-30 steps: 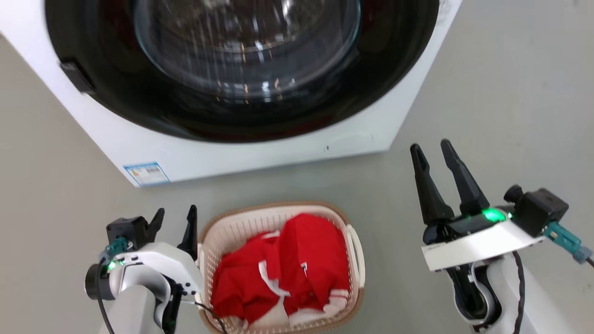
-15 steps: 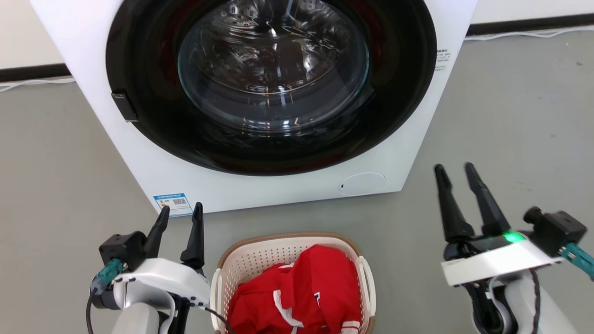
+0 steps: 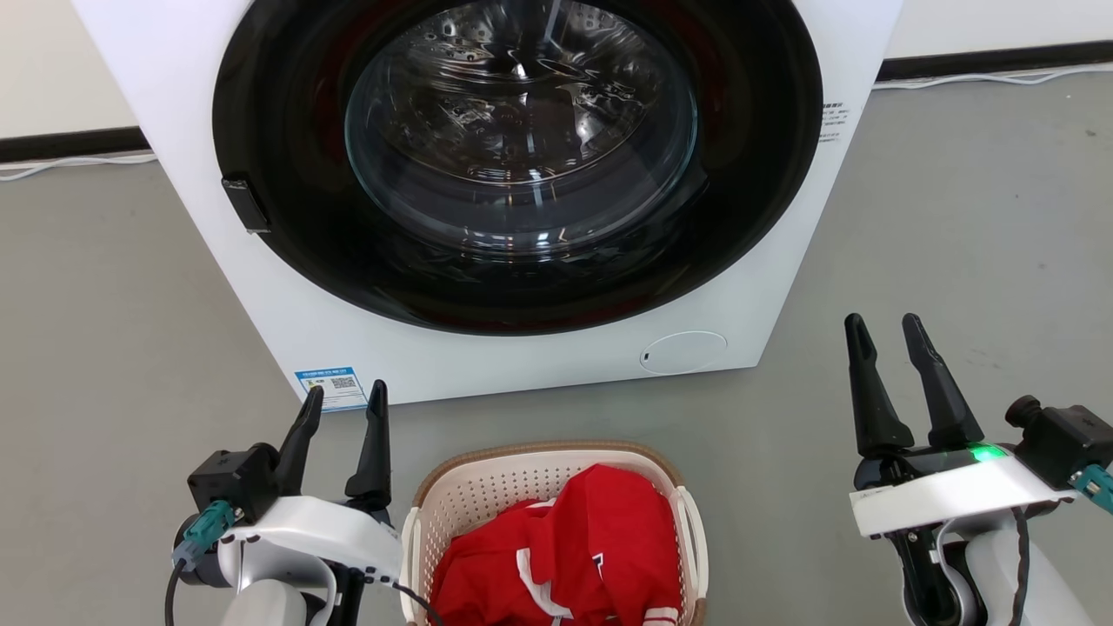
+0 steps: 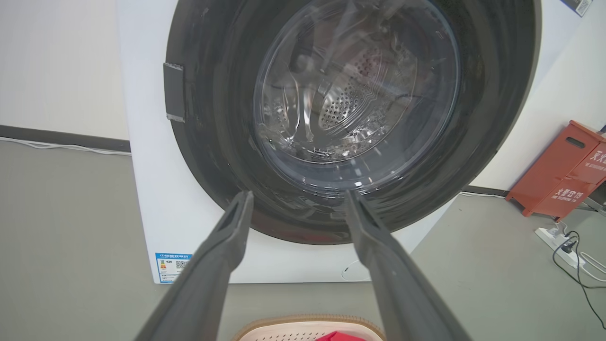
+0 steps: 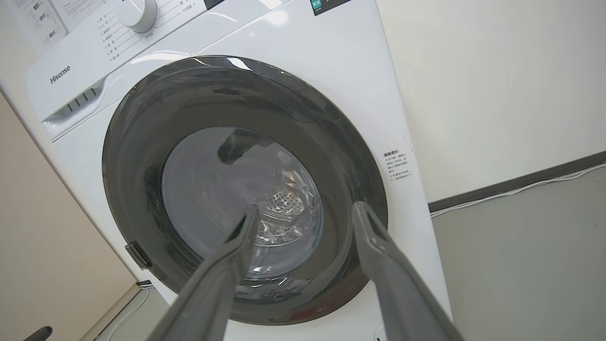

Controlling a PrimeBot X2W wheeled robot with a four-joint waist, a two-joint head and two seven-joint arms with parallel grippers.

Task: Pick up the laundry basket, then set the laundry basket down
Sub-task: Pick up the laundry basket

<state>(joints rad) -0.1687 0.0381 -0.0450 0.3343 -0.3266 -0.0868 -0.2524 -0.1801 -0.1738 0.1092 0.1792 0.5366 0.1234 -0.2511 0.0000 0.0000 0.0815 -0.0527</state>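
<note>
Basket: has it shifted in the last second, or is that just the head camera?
No. The basket keeps the same gap in front of the washer; the whole view shifted, so the camera moved.

Grey floor (image 3: 956,217); white washing machine (image 3: 522,365) against pale wall (image 3: 52,69); dark baseboard (image 3: 991,61); red box (image 4: 563,175) nearby.

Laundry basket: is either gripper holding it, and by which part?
Nothing is held. Left gripper and right gripper are both open and empty; the laundry basket sits on the floor.
</note>
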